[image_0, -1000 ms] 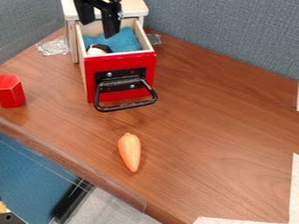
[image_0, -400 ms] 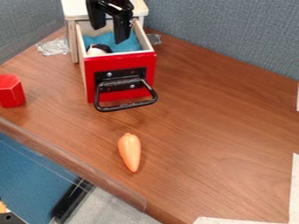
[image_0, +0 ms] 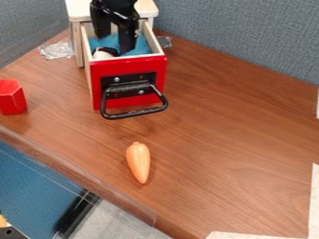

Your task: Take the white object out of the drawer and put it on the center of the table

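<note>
The open-fingered claw (image_0: pixel 114 45) hangs above the drawer (image_0: pixel 129 59), the white object (image_0: pixel 101 54) lying toward its front-left corner in view.

slanted overhead view facing tabletop

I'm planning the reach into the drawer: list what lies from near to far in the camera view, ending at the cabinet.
Orange carrot → black drawer handle → white object → cabinet top.
</note>
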### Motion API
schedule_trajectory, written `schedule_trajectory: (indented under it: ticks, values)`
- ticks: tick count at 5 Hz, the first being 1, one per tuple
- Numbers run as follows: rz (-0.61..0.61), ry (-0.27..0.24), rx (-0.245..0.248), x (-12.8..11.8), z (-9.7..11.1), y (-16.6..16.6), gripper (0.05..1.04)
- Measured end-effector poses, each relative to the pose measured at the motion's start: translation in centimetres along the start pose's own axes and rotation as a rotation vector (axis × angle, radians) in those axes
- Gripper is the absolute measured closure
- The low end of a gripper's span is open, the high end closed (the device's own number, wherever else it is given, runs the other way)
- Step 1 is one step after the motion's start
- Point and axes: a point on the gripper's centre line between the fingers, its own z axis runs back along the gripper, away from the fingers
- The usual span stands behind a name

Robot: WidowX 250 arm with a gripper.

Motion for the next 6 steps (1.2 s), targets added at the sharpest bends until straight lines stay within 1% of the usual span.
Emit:
schedule_trajectory:
  ticks: [1, 2, 3, 4, 5, 6]
  values:
    - [-0.016, 0.013, -0.005, -0.4, -0.4, -0.2, 0.084]
    - [-0.034, 0.013, -0.003, -0.4, -0.3, -0.1, 0.084]
    - [-0.043, 0.027, -0.015, -0.5, -0.7, -0.3, 0.131]
    - [-0.038, 0.033, -0.019, -0.7, -1.0, -0.3, 0.366]
    - [-0.039, 0.042, -0.012, -0.9, -1.2, -0.3, 0.517]
    - [-0.036, 0.045, -0.004, -1.1, -1.5, -0.2, 0.795]
